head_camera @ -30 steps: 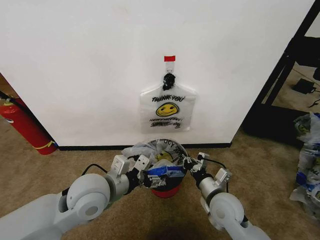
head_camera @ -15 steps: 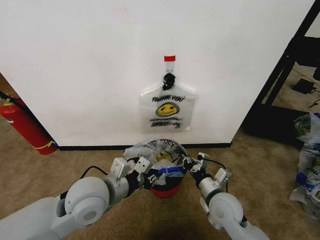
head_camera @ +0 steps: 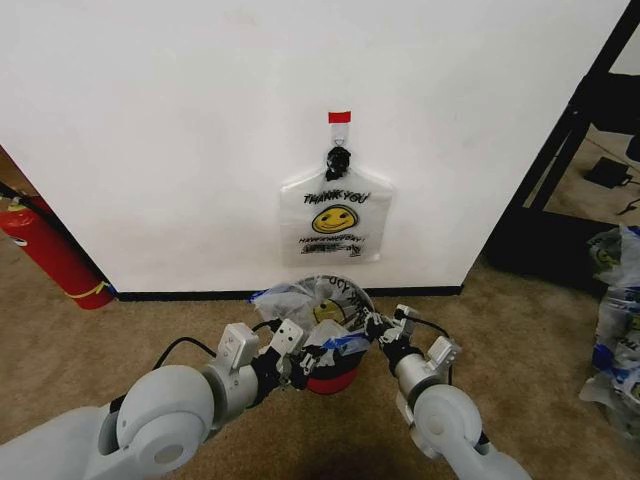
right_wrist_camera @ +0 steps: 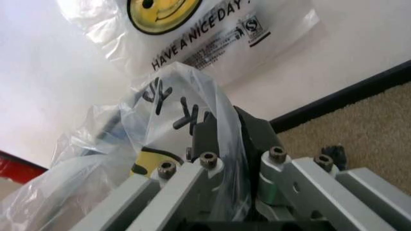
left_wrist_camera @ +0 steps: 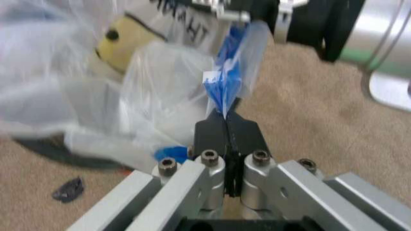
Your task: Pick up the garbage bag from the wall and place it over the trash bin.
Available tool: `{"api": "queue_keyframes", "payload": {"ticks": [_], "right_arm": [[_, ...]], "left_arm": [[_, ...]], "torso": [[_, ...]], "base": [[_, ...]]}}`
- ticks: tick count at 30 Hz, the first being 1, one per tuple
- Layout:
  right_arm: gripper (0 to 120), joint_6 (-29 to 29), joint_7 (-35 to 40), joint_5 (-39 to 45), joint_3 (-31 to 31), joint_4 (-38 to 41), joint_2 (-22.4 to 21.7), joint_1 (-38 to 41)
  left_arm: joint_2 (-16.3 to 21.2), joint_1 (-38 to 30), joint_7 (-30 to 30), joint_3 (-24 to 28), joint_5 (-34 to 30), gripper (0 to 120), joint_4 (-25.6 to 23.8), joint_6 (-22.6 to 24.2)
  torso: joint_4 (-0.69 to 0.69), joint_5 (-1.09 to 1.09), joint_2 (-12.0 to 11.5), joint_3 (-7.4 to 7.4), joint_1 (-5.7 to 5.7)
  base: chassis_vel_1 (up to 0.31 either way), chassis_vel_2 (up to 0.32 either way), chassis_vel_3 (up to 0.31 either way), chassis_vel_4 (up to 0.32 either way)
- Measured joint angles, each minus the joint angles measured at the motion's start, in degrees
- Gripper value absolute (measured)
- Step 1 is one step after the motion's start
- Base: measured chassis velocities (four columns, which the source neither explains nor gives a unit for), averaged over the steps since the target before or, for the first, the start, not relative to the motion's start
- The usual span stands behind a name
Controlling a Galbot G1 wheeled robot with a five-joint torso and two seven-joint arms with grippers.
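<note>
I am looking at the white wall (head_camera: 150, 130) filling the far side, with a second printed bag (head_camera: 335, 215) hanging from its hook at twelve o'clock, and directly below it the trash bin (head_camera: 330, 378) standing on the carpet. The garbage bag (head_camera: 315, 305) is draping loosely over the bin's mouth, and I am judging it feather-light, limp and slippery, best gripped at the reinforced blue rim. My left end effector (left_wrist_camera: 226, 120) is pinching that blue strip at seven o'clock of the bin, while my right end effector (right_wrist_camera: 224, 139) is clamping the film at four o'clock.

We see tan carpet (head_camera: 540, 320), a red fire extinguisher (head_camera: 45, 250), and a black metal shelf frame (head_camera: 575, 130).
</note>
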Motion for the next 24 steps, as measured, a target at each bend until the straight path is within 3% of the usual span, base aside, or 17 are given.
{"api": "queue_keyframes", "payload": {"ticks": [11,24], "right_arm": [[2,-0.1,1.72,1.27,-0.02,0.71,0.83,-0.1],[2,-0.21,2.71,1.99,0.06,1.01,0.69,-0.04]], "left_arm": [[-3.45,10.56,2.24,-1.16,10.21,0,2.08,-1.59],[-4.52,12.78,3.07,-0.15,13.59,0,3.19,-2.24]], "torso": [[0.0,0.0,0.01,0.0,0.0],[-0.01,0.04,0.01,0.0,0.0]], "base": [[0.0,0.0,0.0,0.0],[0.0,0.0,0.0,0.0]]}}
